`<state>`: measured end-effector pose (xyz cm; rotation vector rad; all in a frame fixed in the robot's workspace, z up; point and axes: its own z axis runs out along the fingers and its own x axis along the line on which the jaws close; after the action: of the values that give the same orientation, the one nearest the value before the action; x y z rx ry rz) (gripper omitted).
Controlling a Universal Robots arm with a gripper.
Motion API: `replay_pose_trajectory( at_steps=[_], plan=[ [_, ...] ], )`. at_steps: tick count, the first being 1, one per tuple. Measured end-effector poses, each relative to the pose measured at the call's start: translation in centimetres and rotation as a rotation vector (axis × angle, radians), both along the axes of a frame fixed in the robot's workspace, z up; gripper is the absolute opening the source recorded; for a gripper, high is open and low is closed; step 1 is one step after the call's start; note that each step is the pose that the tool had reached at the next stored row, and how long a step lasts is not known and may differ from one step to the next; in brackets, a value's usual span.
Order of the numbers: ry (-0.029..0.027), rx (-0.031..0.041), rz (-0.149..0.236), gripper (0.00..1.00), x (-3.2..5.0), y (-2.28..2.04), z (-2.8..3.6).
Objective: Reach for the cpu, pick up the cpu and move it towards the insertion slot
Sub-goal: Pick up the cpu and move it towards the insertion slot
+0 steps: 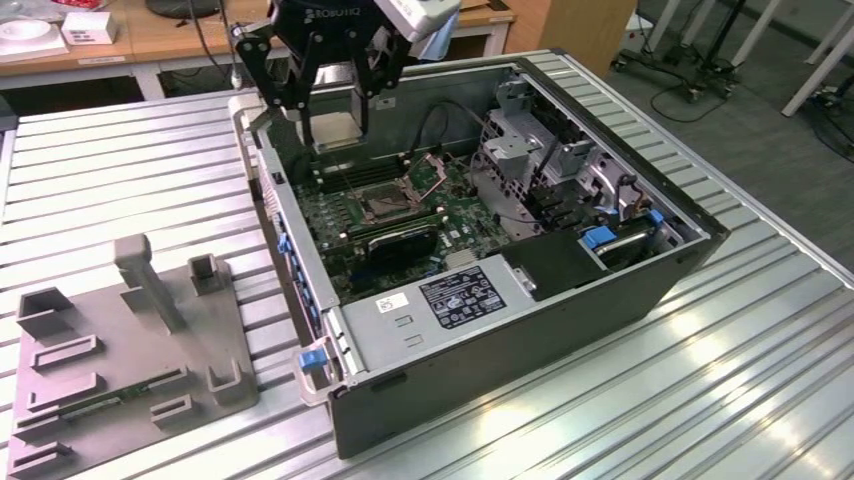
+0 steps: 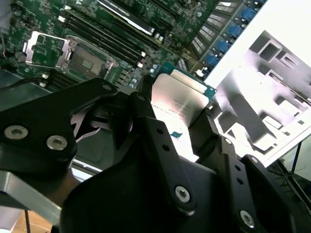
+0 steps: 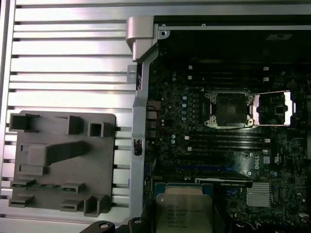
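Note:
My gripper (image 1: pixel 334 112) hangs over the far end of the open computer case (image 1: pixel 694 265), shut on the cpu (image 1: pixel 334 131), a flat silvery square held by its edges between the black fingers. In the second wrist view the cpu (image 2: pixel 178 95) sits between the fingertips (image 2: pixel 142 103), tilted, with the motherboard below it. The first wrist view also has the cpu (image 3: pixel 183 209), held above the board. The insertion slot (image 1: pixel 378 203) (image 3: pixel 229 109) (image 2: pixel 83 61) lies on the motherboard with a dark centre and a shiny metal frame, its lid (image 3: pixel 273 108) swung open beside it. The cpu is raised and off to one side of the slot.
A grey fixture plate (image 1: pixel 127 345) (image 3: pixel 63 160) with upright blocks lies on the ribbed metal table (image 1: pixel 120 170) at the exterior view's left of the case. Inside the case are long memory slots (image 3: pixel 228 141), a drive cage (image 1: pixel 541 160) and a power supply (image 1: pixel 461 295).

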<state>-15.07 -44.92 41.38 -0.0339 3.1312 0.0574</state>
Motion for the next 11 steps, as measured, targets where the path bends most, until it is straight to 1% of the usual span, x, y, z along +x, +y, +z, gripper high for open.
replay_pose_trajectory(
  at_steps=[11],
  plan=[
    [0.0,0.0,0.0,0.55,2.16,0.0,0.0]
  ],
)
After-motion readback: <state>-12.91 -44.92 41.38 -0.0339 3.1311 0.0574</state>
